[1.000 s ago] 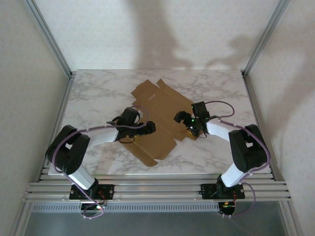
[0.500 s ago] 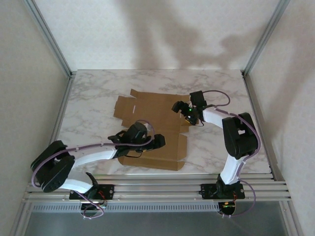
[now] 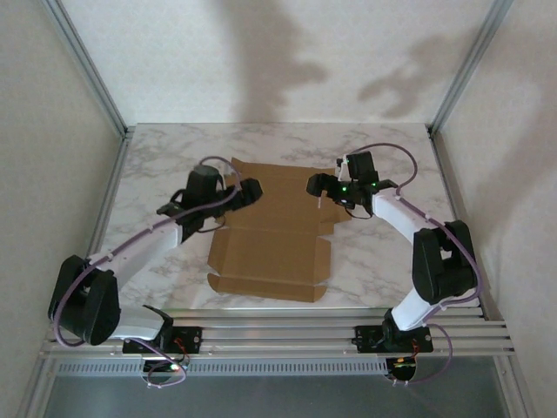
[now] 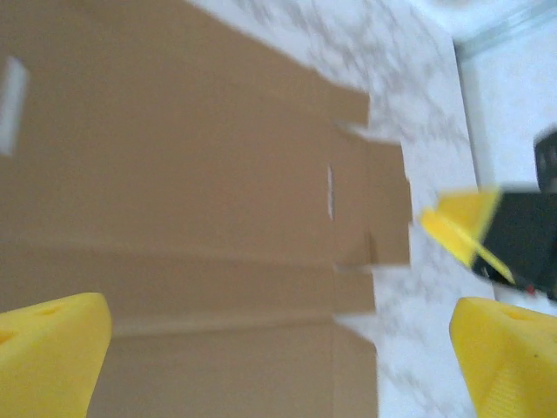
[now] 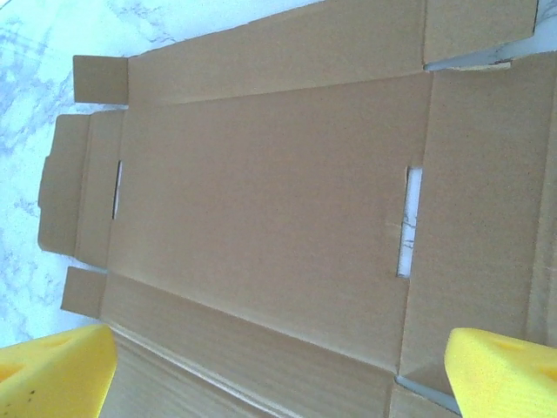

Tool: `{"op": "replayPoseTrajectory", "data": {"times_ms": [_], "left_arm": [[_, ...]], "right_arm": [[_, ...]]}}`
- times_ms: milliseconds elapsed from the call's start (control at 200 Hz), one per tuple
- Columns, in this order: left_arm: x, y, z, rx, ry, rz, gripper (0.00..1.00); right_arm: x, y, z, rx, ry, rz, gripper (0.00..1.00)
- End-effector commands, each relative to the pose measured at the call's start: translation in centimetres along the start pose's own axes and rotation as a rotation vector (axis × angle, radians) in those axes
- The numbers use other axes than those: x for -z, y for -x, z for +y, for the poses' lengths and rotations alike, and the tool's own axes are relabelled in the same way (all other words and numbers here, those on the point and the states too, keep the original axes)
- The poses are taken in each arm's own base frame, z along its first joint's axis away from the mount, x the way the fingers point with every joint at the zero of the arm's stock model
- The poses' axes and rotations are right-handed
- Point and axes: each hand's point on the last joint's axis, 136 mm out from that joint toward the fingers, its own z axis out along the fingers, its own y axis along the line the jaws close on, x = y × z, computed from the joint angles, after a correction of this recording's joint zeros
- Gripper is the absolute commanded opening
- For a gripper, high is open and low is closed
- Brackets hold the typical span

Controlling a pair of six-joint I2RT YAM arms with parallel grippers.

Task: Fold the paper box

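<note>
Left gripper [image 3: 248, 192], jaws spread wide with nothing between the yellow pads [image 4: 52, 348], poised over the far left corner of the paper box [image 3: 270, 239]; it does not touch the cardboard. Right gripper [image 3: 315, 185], likewise spread wide and empty, faces it from the far right edge of the same sheet. The box lies unfolded and flat, flaps and slots outspread, on the middle of the marble table [image 3: 365, 266], between the two arms.
</note>
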Motion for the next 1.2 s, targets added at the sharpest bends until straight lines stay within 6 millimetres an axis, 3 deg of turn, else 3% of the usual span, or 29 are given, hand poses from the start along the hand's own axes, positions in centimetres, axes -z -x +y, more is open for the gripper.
{"op": "replayPoseTrajectory", "data": {"times_ms": [0, 95, 240, 581, 841, 966, 1081, 1196], "left_arm": [[-0.5, 2.0, 3.2, -0.062, 0.078, 0.019, 0.99], [-1.1, 3.8, 6.3, -0.05, 0.149, 0.011, 0.98], [-2.1, 5.5, 9.6, -0.077, 0.2, 0.001, 0.87], [-4.3, 7.4, 16.9, -0.044, 0.3, 0.026, 0.85], [-5.9, 7.1, 19.3, -0.048, 0.255, 0.163, 0.9], [-5.7, 7.0, 18.8, -0.094, 0.223, 0.177, 0.97], [-6.0, 6.9, 19.7, -0.086, 0.257, 0.211, 0.89], [-6.7, 6.6, 19.4, -0.066, 0.205, 0.222, 0.86]], "right_arm": [[2.0, 0.2, 1.9, 0.062, 0.054, 0.022, 0.94], [2.7, -0.4, 2.5, 0.061, 0.088, 0.032, 0.94], [3.7, -1.6, 3.5, 0.092, 0.147, 0.05, 0.97], [4.8, -3.3, 3.3, 0.148, 0.153, 0.073, 0.99], [4.8, -3.6, 3.2, 0.153, 0.155, 0.066, 0.99], [4.9, -3.5, 3.1, 0.157, 0.15, 0.057, 0.99], [4.8, -3.5, 3.1, 0.151, 0.153, 0.057, 0.99], [4.8, -3.5, 3.2, 0.146, 0.158, 0.06, 0.99]]}}
